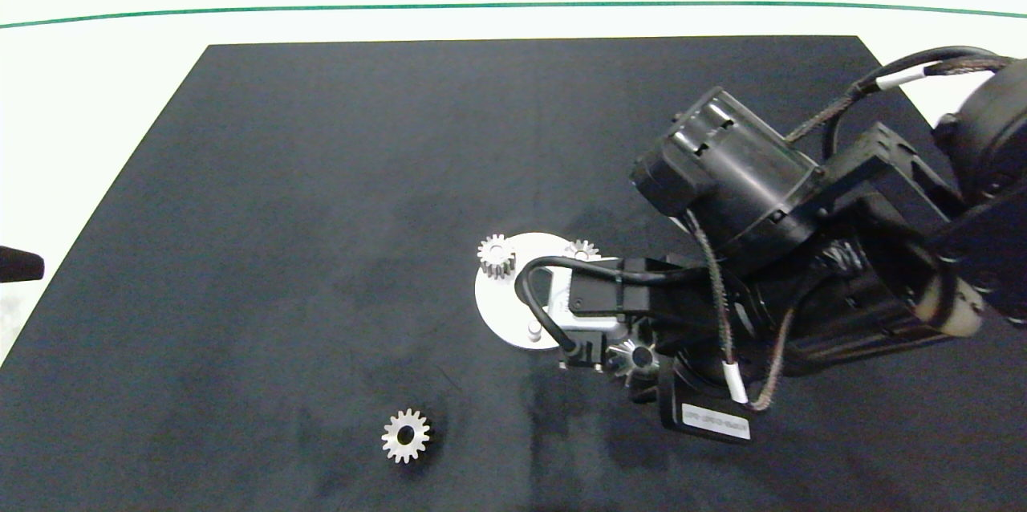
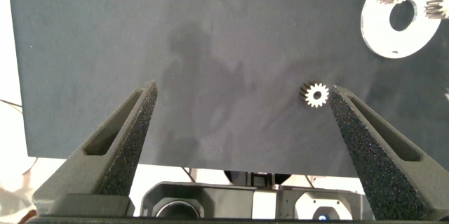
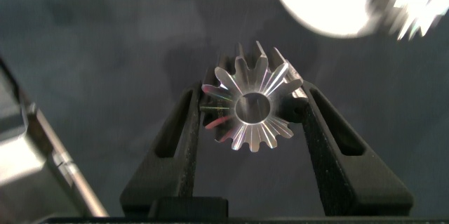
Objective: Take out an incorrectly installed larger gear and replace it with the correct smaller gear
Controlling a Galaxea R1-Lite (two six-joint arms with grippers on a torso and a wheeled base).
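Note:
The larger gear (image 3: 252, 108), silver with long pointed teeth, hangs above the black mat between the fingers of my right gripper (image 3: 252, 97), which is shut on it. From the head view this larger gear (image 1: 634, 357) sits just off the near right rim of the white round plate (image 1: 501, 305), under the right gripper (image 1: 634, 367). Loose on the mat lies the smaller gear (image 1: 405, 436), near the front and left of the plate. My left gripper (image 2: 243, 89) stands open and empty at the table's left side, with the smaller gear (image 2: 316, 95) ahead of it.
Two small gears (image 1: 496, 255) (image 1: 582, 249) stand on the white plate's far side, and a bare peg (image 1: 533, 329) rises near its front rim. The black mat (image 1: 321, 175) covers most of the white table. A green line runs along the far edge.

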